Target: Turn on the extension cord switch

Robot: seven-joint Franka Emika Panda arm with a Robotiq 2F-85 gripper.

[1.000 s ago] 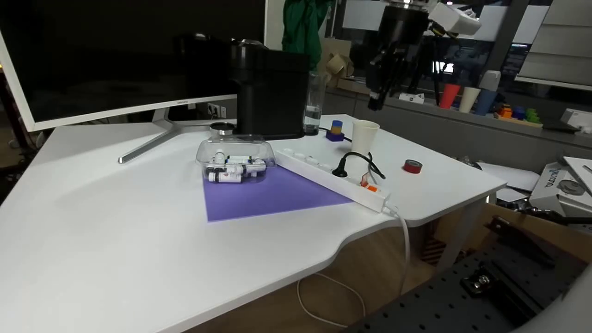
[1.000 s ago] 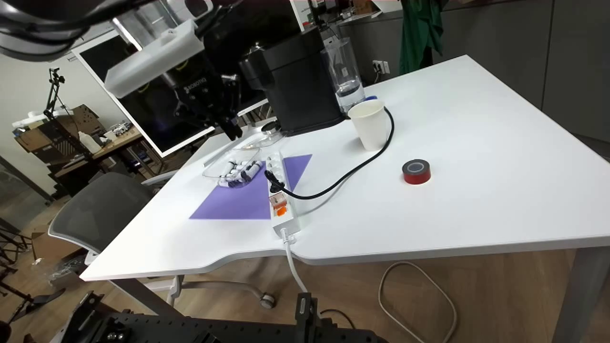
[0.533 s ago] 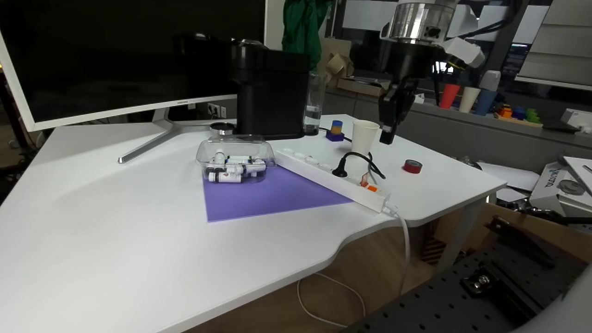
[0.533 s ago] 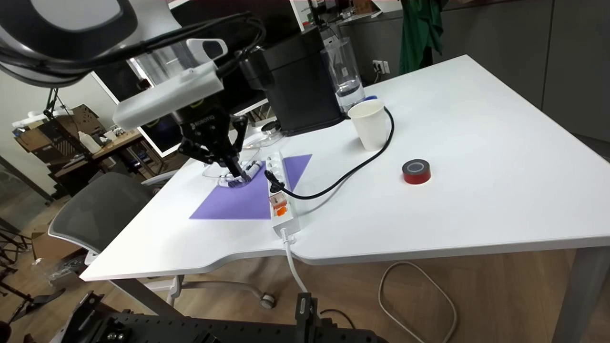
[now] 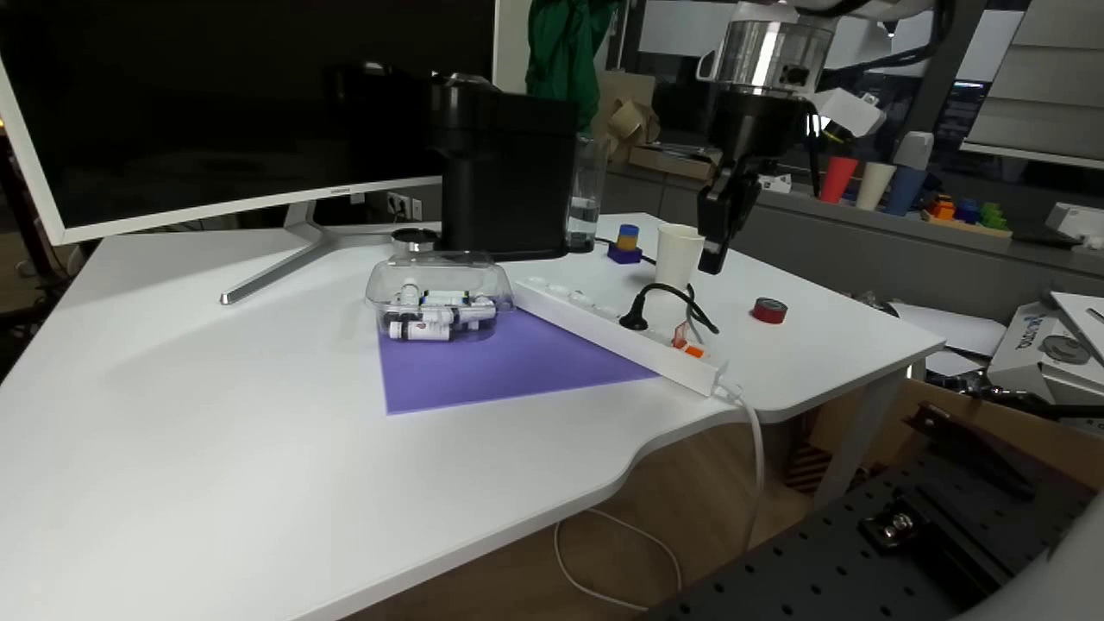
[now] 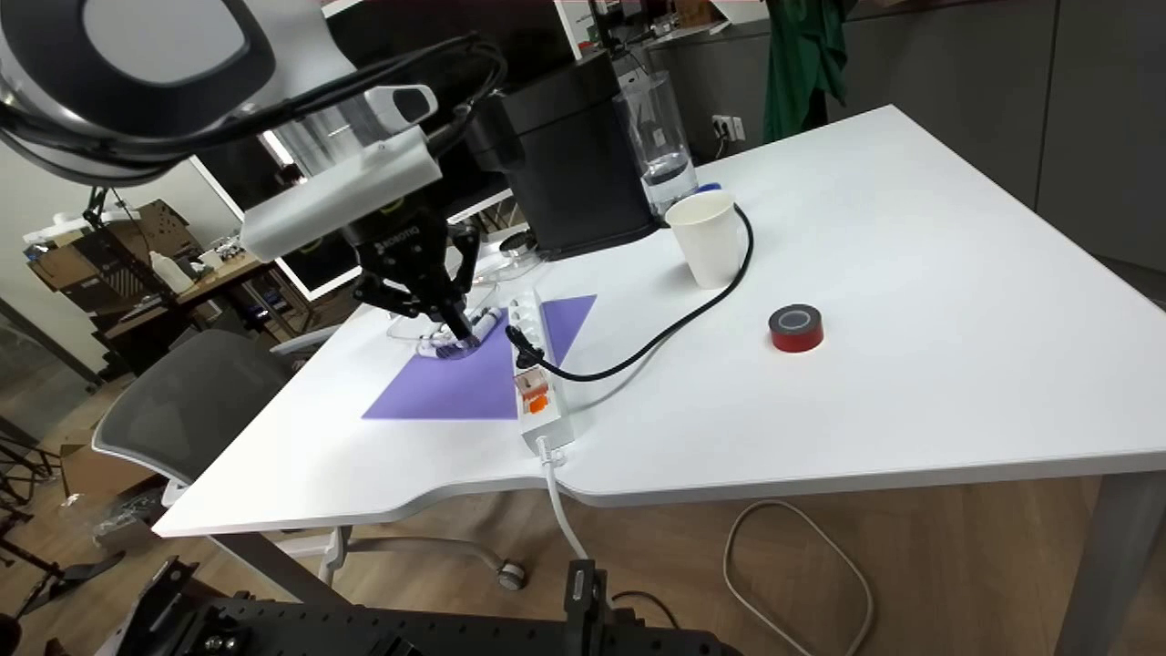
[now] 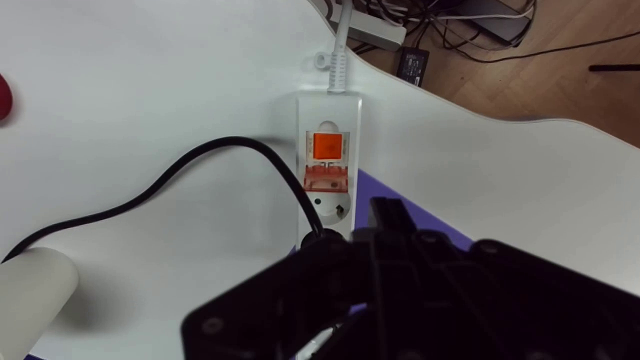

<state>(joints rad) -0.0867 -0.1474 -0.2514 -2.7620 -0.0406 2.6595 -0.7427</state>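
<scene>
The white power strip [image 5: 614, 337] lies on the desk [image 5: 259, 466], its orange rocker switch [image 7: 328, 146] bare. The hand [image 7: 392, 214] hangs clear, pinched narrow, holding nothing. I'd guess a stiff rocker on a light, slippery strip — press it straight down, no grip.

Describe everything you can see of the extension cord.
The extension cord is a long white strip, seemingly plastic, with a row of sockets. Near one end sits an orange switch, its clear reddish cover flipped open; on or off, I can't tell. It lies flat on the table, partly over a purple sheet; a black plug fills one socket, a white cable leaves the switch end over the edge. The gripper isn't touching it.
</scene>
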